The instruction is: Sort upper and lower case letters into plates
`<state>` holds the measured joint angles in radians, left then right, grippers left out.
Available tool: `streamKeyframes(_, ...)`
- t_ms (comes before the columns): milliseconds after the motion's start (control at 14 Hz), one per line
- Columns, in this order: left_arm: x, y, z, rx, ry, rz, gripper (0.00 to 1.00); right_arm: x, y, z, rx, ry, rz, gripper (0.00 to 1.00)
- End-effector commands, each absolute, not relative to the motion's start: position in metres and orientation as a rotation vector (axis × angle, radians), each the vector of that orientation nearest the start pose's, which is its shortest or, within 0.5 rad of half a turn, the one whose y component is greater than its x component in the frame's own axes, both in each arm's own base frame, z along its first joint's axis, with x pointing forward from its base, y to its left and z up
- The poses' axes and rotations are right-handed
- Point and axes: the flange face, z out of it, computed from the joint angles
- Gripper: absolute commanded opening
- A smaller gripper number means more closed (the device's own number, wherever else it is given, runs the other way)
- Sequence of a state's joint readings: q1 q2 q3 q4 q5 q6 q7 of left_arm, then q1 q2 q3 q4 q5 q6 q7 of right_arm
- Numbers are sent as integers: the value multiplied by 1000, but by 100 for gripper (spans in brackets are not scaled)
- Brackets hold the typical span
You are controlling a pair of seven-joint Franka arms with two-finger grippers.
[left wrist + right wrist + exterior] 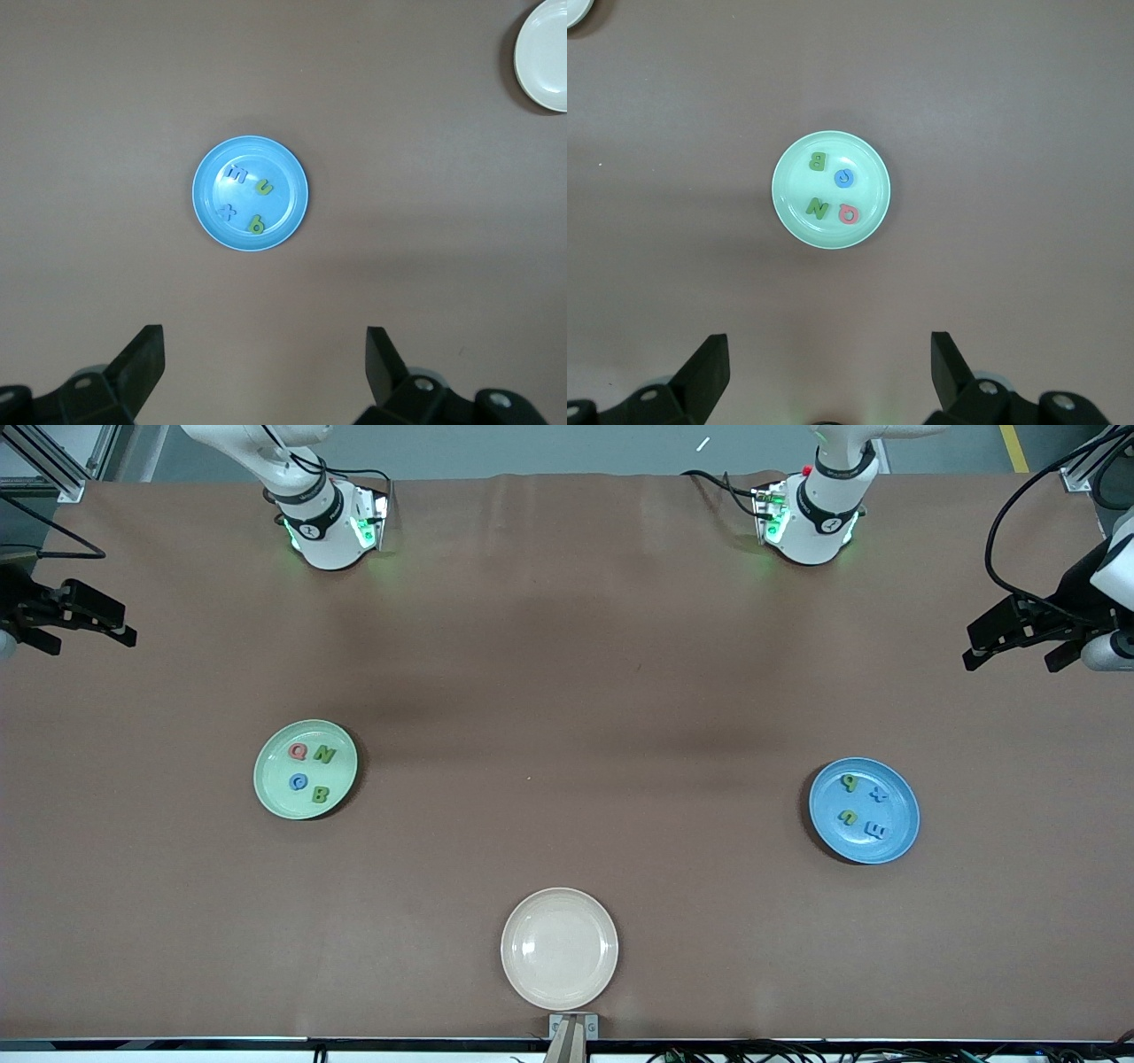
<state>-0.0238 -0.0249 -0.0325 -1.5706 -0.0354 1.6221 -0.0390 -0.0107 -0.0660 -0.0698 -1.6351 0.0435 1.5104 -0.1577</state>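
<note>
A cream plate [559,948] sits on the brown table [567,646]. It is near the front camera, close to the table's edge and about in the middle between the two ends. Nothing lies in it. Black cables [753,1052] run along that near edge.

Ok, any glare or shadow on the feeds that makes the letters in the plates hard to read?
Front view: soft dark shadow bands cross the table above the plates; mint green plate and blue plate are evenly lit, letters small. Cream plate shows mild sheen. Left wrist view: blue plate sharp, no glare. Right wrist view: mint green plate sharp, letters clear.
</note>
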Motion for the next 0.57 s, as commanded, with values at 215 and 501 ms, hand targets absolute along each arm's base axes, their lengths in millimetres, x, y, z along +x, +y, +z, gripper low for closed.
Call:
streamKeyframes(215, 555, -34, 648, -3183, 36, -136, 100, 514, -36, 628, -3083, -111, 65, 100)
streamKeyframes(501, 555, -34, 648, -3185, 34, -136, 100, 514, -39, 630, -3126, -111, 63, 100)
